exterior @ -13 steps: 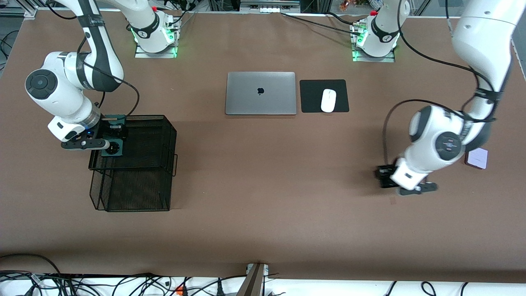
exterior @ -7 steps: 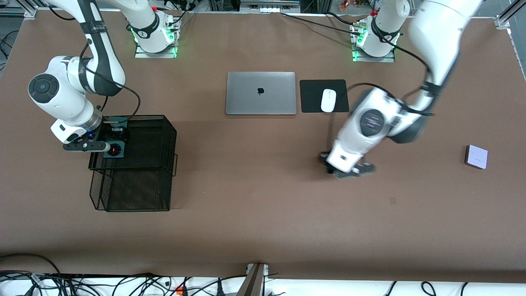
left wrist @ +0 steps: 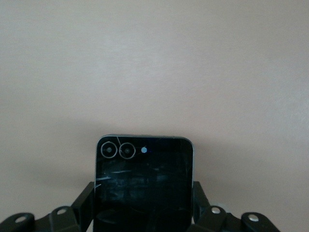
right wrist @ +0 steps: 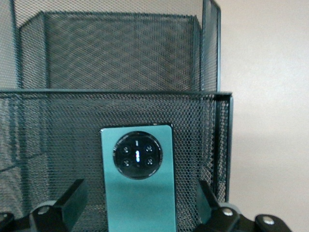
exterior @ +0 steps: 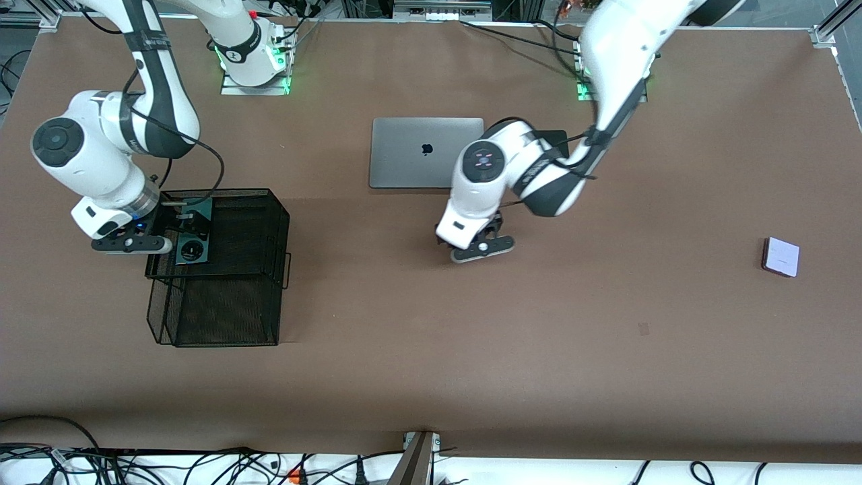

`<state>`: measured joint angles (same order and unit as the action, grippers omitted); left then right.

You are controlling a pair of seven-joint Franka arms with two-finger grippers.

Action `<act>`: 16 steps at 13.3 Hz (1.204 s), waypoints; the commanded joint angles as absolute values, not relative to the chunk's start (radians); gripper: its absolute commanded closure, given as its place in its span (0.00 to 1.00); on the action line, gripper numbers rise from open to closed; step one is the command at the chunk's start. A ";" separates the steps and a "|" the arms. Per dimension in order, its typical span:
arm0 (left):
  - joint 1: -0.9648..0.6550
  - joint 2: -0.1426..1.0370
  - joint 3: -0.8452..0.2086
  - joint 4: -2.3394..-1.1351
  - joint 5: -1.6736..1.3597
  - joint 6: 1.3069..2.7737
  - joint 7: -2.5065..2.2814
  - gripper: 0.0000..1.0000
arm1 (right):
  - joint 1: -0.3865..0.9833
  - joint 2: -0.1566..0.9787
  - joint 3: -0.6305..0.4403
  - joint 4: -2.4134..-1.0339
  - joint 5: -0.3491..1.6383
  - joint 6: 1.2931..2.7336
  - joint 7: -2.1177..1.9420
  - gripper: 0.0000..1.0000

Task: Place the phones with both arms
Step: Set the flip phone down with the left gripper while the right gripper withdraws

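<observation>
Black wire mesh fills the part of my feed nearest the front camera: a two-tier basket [exterior: 222, 296] at the right arm's end of the brown table [exterior: 431, 350]. Its lower tier looks bare from here. On the upper tier lies the dark-green phone [exterior: 192, 239], flat on the mesh, its round camera ring [right wrist: 137, 156] facing up. I see the right pincer [exterior: 192, 225] directly over that phone with its fingers [right wrist: 72, 195] spread wide on either side, clear of the phone's edges.

Toward the left arm's end of the table, well apart from everything else, the pale lilac-white phone [exterior: 781, 256] rests flat on the table.

Over the bare middle of the table I have the left pincer [exterior: 486, 232], clamped wide on the black phone [left wrist: 143, 186]. In the left wrist view a finger [left wrist: 86, 205] presses on each side edge, and two ringed lenses and a small blue dot show at the phone's upper corner. I can't read any writing on it.

Farther from the front camera lies the silver laptop [exterior: 414, 153], lid shut, with a dark apple logo [exterior: 426, 149] at its centre. Beside it, a black mouse pad [exterior: 555, 138] is mostly hidden by the left arm.
</observation>
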<state>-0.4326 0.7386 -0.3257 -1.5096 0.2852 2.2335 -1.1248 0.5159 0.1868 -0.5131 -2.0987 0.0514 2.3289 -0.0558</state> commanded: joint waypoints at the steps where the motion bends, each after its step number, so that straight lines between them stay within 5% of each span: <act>1: -0.573 0.888 -0.217 -1.289 0.304 2.207 -1.155 1.00 | 0.525 0.181 -0.522 -2.004 0.077 2.191 -0.061 0.00; 7: -0.702 1.061 -0.129 -1.026 0.304 2.210 -1.184 1.00 | 0.522 0.189 -0.522 -1.985 0.077 2.174 -0.063 0.00; 15: -0.768 1.094 -0.120 -1.028 0.310 2.220 -1.238 1.00 | 0.519 0.190 -0.522 -1.986 0.077 2.172 -0.061 0.00; 16: -0.770 1.094 -0.120 -1.028 0.310 2.220 -1.242 0.65 | 0.518 0.192 -0.522 -1.987 0.077 2.172 -0.060 0.00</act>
